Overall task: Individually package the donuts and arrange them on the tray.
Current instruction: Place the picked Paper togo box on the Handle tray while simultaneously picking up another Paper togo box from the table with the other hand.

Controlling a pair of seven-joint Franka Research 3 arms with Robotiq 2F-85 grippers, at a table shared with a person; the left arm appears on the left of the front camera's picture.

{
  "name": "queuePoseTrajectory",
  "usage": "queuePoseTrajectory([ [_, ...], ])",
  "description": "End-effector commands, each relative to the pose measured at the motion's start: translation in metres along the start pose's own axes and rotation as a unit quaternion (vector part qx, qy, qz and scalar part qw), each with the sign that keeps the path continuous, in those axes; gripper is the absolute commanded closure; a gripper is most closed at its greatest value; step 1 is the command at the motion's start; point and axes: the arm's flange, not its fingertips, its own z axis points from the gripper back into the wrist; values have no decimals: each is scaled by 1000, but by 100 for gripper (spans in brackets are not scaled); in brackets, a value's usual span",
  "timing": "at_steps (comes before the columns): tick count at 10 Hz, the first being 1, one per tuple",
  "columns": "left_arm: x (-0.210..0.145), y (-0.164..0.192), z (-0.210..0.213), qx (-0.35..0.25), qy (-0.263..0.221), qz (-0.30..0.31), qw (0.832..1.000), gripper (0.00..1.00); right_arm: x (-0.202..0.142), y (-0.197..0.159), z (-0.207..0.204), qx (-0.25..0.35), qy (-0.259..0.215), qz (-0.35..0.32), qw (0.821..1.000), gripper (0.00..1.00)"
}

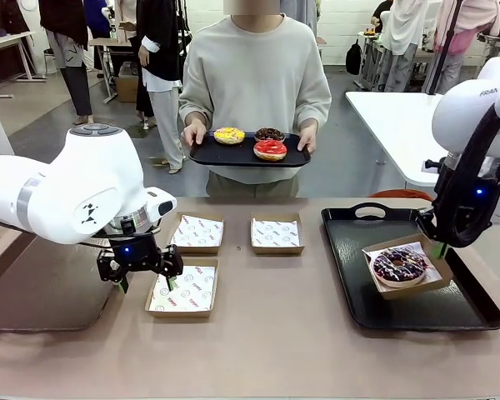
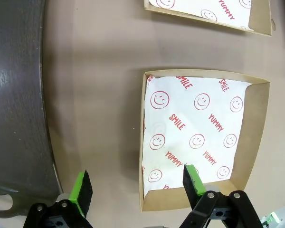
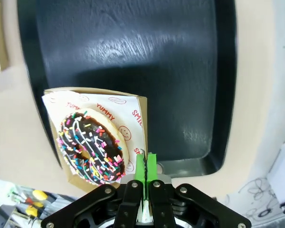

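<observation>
A person across the table holds a small black tray (image 1: 208,153) with the yellow-iced donut (image 1: 229,135), the chocolate donut (image 1: 269,133) and the red-iced donut (image 1: 270,150). The purple-brown sprinkled donut (image 1: 399,264) (image 3: 90,147) lies in a paper-lined box (image 1: 439,275) (image 3: 133,102) held above the large black tray (image 1: 350,275) (image 3: 133,52). My right gripper (image 1: 437,247) (image 3: 146,166) is shut on that box's rim at its far right corner. My left gripper (image 1: 143,279) (image 2: 137,187) hangs open, its fingers astride the left wall of an empty lined box (image 1: 182,289) (image 2: 204,137).
Two more empty lined boxes (image 1: 197,232) (image 1: 277,233) sit mid-table behind the front one; one of them shows as a box edge (image 2: 213,12) at the top of the left wrist view. A dark grey tray (image 1: 25,292) (image 2: 14,95) covers the table's left end.
</observation>
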Motion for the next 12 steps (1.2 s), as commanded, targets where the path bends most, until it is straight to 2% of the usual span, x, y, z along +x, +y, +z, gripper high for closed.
queuePoseTrajectory([
  [1, 0, -13, 0, 22, -4, 12, 1000, 0, -6, -10, -12, -10, -5, -15, 1000, 99],
  [5, -1, -27, -3, 42, -8, 11, 999, 0, 4, -18, -34, 14, 1, -12, 1000, 99],
  [12, 10, -26, -13, 49, -7, 19, 999, 0, 18, -18, -52, 29, 5, -11, 999, 99],
])
